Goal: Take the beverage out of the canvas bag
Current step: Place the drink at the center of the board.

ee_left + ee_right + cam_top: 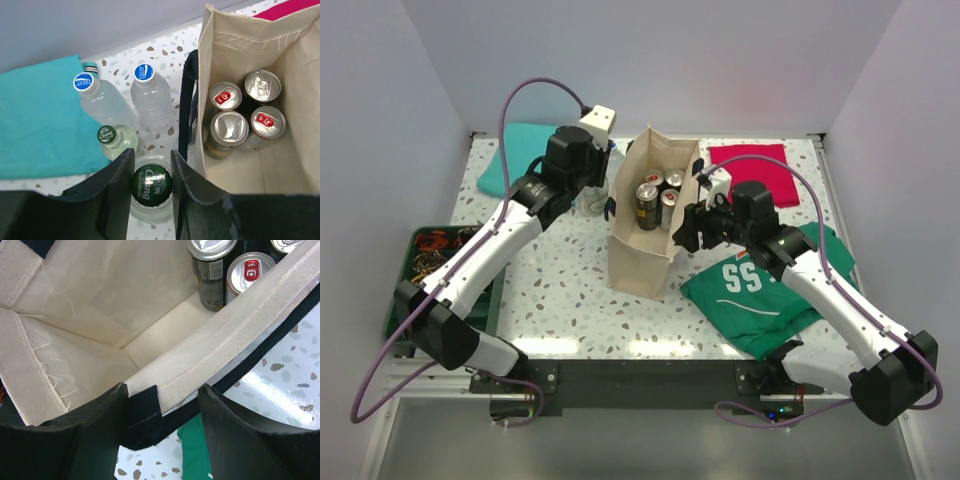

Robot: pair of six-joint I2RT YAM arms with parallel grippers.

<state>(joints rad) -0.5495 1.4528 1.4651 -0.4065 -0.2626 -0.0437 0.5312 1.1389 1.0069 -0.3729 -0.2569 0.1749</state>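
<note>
The beige canvas bag (642, 262) stands upright mid-table with several cans (655, 195) inside. In the left wrist view the bag (235, 45) is on the right, cans (229, 127) at its bottom. My left gripper (152, 172) is outside the bag, to its left, with both fingers against the green cap of a Chang soda water bottle (151, 185) held above the table. My right gripper (162, 400) is open and straddles the bag's right rim (225, 335). One finger is inside, one outside, and the navy strap (142, 412) lies between them.
Two Pocari Sweat bottles (97, 100) (150, 97) and a second Chang bottle (112, 137) stand beside the teal cloth (40, 120). A magenta cloth (755, 170) lies at the back right and a green jersey (760, 290) at the right. A green bin (430, 270) sits at the left edge.
</note>
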